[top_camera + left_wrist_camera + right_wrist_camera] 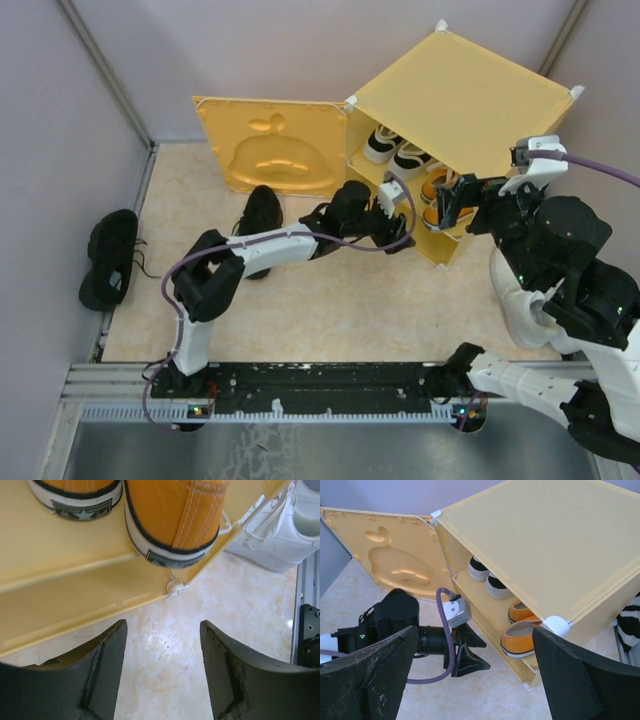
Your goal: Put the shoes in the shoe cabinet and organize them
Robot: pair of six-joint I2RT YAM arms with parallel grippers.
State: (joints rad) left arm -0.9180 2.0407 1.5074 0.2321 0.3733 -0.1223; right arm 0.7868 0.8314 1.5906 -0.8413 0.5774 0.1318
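Note:
The shoe cabinet (455, 95) stands at the back right with its fruit-embossed door (268, 147) swung open. A black-and-white pair (397, 150) sits on the upper shelf. The orange pair (436, 187) is on the same shelf, heels outward (172, 522) (522, 637). My left gripper (403, 236) (164, 625) hovers open and empty over the floor just in front of those heels. To the right of the opening, my right gripper (447, 210) (475, 630) is open and holds nothing. One black shoe (260, 215) lies on the floor by the door. More black shoes (110, 258) lie at the far left.
Cream-white shoes (280, 535) rest on the floor beside the cabinet's corner. A black-and-white striped thing (630, 620) shows behind the cabinet's right side. Grey walls (60, 150) close in the marbled floor (330, 310). The arms' base rail (320, 385) runs along the near edge.

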